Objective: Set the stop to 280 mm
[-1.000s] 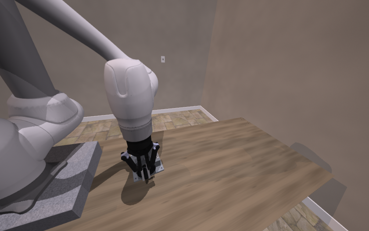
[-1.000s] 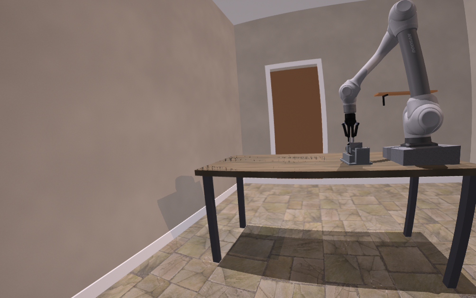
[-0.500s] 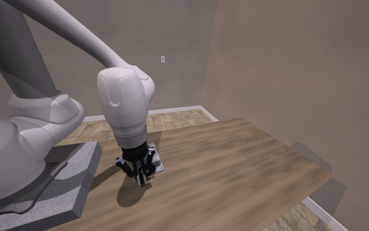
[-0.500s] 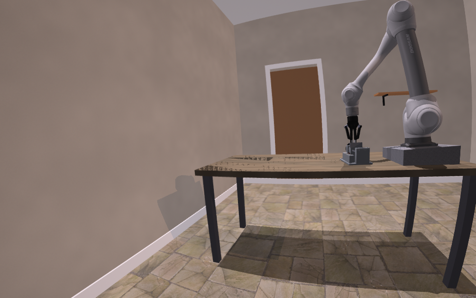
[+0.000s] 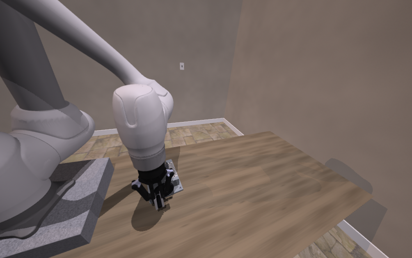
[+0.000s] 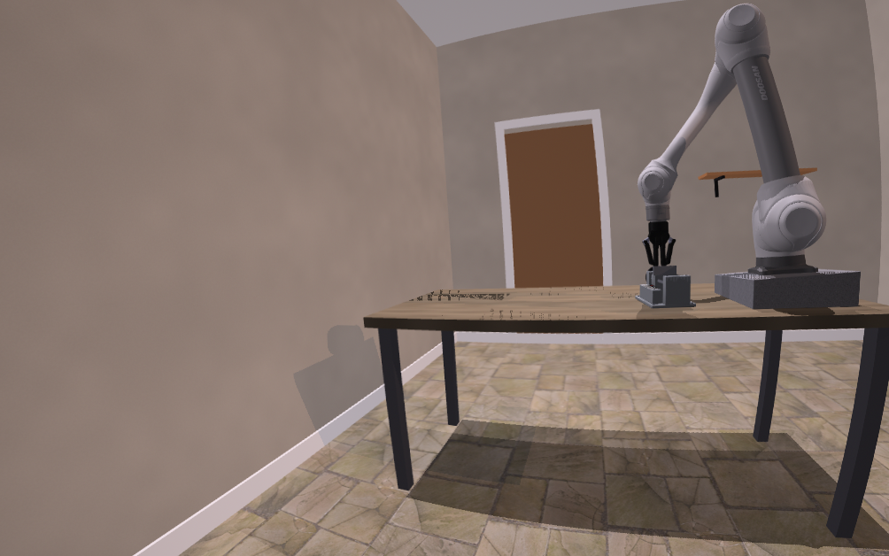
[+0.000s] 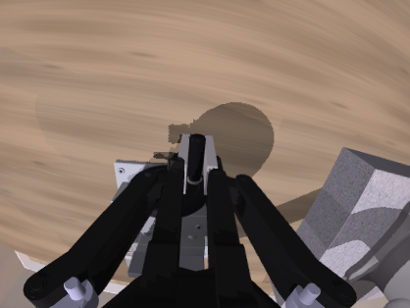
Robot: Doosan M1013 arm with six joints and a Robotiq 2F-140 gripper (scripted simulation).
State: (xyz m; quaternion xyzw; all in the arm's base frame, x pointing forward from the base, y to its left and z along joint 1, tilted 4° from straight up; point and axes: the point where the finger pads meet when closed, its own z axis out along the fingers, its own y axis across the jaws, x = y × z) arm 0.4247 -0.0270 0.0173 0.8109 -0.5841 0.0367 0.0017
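The jaws pinch the slim black cylindrical handle (image 5: 159,201) (image 7: 197,154) — in the wrist view, its axis runs 12-to-6 o'clock, the round black handwheel (image 5: 169,190) (image 6: 650,269) (image 7: 194,208) toward 6.

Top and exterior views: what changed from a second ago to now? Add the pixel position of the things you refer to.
The end effector (image 5: 159,205) (image 6: 658,264) (image 7: 196,146) moved lower and slightly toward the robot's base block (image 5: 101,182) (image 6: 806,288) (image 7: 338,196). Nothing visibly let go: it's shut on the handwheel's handle (image 5: 159,201) (image 7: 196,153) now. The grey device's plate (image 5: 179,189) (image 6: 668,305) (image 7: 120,171) and the base block stayed put. Stop reading: can't tell.
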